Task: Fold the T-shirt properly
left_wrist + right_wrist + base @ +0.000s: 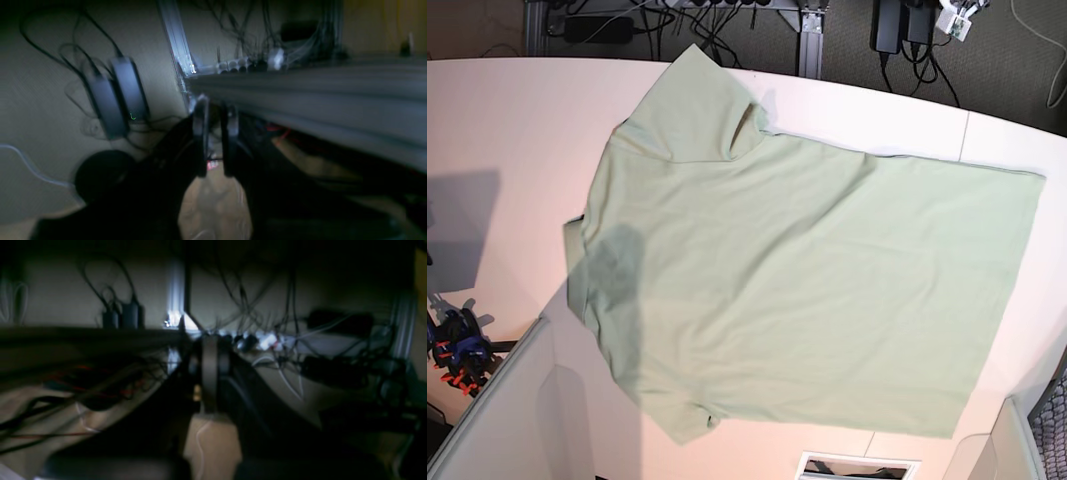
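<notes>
Nearest to you in the wrist views: 2 pincers, both below the table edge, neither on anything. Left pincer [216,140] shows 2 dark fingers [201,133] standing a narrow gap apart w/ nothing between; right pincer [210,373] has its fingers pressed together, empty. Both views are dim & blurred. Beyond the left pincer you get 2 dark power bricks [116,96] hanging on cables against the wall, then a metal frame post [178,46] & a tangle of wires; the grey table edge [317,96] cuts across the right side. Beyond the right pincer: same sort of cable tangle [267,340], 2 small bricks far left. In the base view, 1 T-shirt [807,290], pale sage green, lies spread flat on the white table [507,130], collar end toward the left, hem toward the right, 1 sleeve up top, 1 at the bottom; a shadow falls on its left part. No arm shows over the table. At the far rim: frame post, bricks, power strip [597,28]. Bottom left: blue & orange clamps [457,350] beside a grey panel.
</notes>
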